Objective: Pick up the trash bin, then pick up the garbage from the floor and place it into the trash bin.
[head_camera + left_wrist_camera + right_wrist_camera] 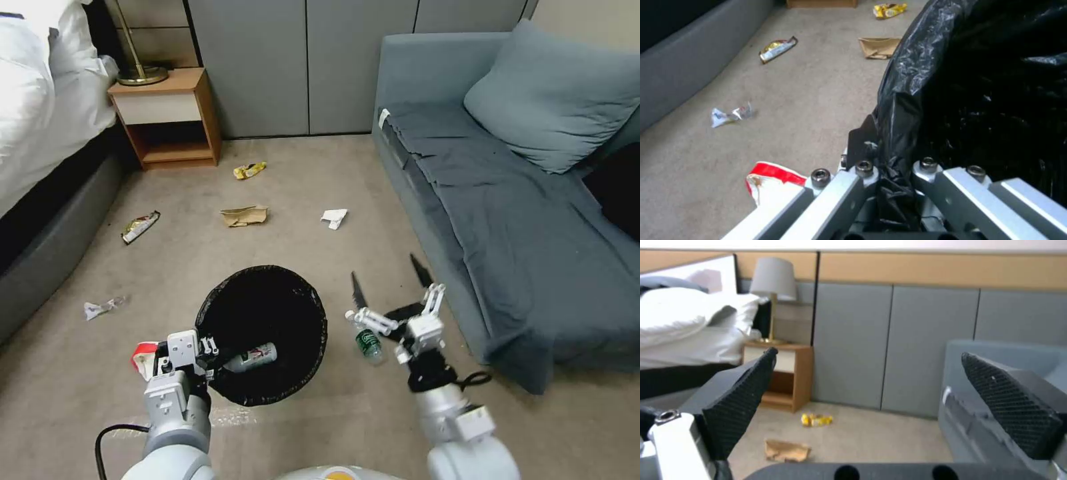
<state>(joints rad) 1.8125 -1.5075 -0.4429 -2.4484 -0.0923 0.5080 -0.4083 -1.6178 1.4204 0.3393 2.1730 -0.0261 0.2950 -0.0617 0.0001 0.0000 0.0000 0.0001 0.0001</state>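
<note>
Left gripper (208, 352) clamped on the near rim of the bin (313, 360), black liner bunched between its fingers (865, 146); fingertips hidden by the liner. Bin sits near centre of the floor (320, 180), in front of the robot.

Inside the bin: one bottle (252, 358) lying on its side, label unreadable. Bin's lower wall is hidden from above.

Right gripper (390, 277) just right of the bin, jaws wide apart, holding nothing. One bottle with green label (366, 343) lies on the floor beside the bin, partly behind the right gripper's linkage.

Red-white wrapper (143, 355) just left of the bin, half hidden behind the left gripper.

Litter beyond the bin, near to far:
- crumpled clear/white wrapper (100, 307), left of the bin
- dark-edged wrapper (140, 227), farther away, print too small to read
- brown paper bag (245, 215), past the bin
- white paper (334, 217), past the bin to the right
- yellow wrapper (249, 171), farthest

Count: 2 bottles, 4 wrappers, 1 bag, 1 paper.
</note>
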